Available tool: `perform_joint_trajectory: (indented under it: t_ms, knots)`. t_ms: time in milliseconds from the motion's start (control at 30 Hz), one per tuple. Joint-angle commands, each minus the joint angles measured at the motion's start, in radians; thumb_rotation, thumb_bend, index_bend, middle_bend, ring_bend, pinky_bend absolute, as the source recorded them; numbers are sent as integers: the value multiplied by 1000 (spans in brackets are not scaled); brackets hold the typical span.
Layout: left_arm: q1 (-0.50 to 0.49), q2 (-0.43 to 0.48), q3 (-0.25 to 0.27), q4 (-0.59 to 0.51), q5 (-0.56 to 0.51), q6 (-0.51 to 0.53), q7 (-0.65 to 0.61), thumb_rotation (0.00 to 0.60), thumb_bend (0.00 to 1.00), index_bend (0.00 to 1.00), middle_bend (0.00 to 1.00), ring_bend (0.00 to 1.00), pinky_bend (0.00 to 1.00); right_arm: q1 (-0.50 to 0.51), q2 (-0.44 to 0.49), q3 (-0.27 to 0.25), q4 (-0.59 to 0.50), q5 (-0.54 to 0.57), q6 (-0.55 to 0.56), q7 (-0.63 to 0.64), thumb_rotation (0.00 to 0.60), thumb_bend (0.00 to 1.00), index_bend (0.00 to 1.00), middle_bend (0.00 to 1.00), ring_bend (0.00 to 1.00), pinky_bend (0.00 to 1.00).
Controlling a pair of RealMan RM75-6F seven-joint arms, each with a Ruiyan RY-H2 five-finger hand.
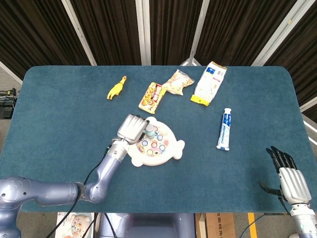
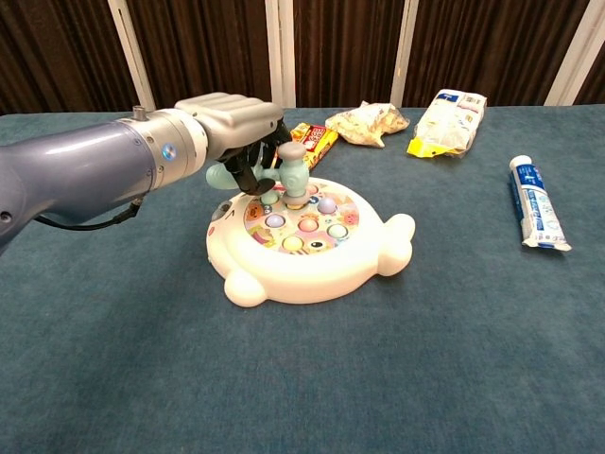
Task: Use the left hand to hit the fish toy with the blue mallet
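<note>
The white fish toy [image 2: 312,255] [image 1: 168,153] lies mid-table, its round face dotted with coloured pegs. My left hand [image 2: 232,118] [image 1: 131,128] grips the pale blue mallet's handle just left of the toy. The mallet head [image 2: 294,170] [image 1: 149,131] stands upright with its lower end down on the pegs at the toy's far left part. My right hand [image 1: 290,178] hovers above the table's near right corner, fingers stretched out and holding nothing; the chest view does not show it.
A toothpaste tube [image 1: 226,129] [image 2: 537,214] lies right of the toy. Along the far side are a yellow rubber chicken [image 1: 116,89], a red-yellow snack pack [image 1: 152,97] [image 2: 315,139], a crumpled snack bag [image 1: 178,82] [image 2: 369,122] and a white-yellow bag [image 1: 210,83] [image 2: 449,121].
</note>
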Motion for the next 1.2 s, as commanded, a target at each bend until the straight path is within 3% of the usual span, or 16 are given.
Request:
perform_joint_trajectory:
  t_ms: [33,333,500,833,1000,1200]
  knots:
    - [0,0,-2,-1,2,3,-3,600,711,690,612,410,516,0,0,0,0,-1,1,-1,600,231,0,0,0,0]
    - [9,30,-40,-56,34,37,-46,600,711,690,612,410,516,-2,0,-1,4,-2,3,-2,600,231,0,0,0,0]
    - [43,96,-24,-149,66,77,-51,600,711,690,612,410,516,-3,0,-2,7,-7,7,-6,600,231,0,0,0,0]
    - [218,298,100,-350,212,180,-159,600,711,690,612,410,516,-9,-3,-4,13,-21,25,-24,600,230,0,0,0,0]
    - [300,352,173,-350,288,195,-228,600,711,690,612,410,516,-12,-4,-7,10,-27,31,-35,600,231,0,0,0,0]
    - [375,336,238,-277,346,185,-301,600,711,690,612,410,516,-13,-4,-8,8,-27,31,-37,600,231,0,0,0,0]
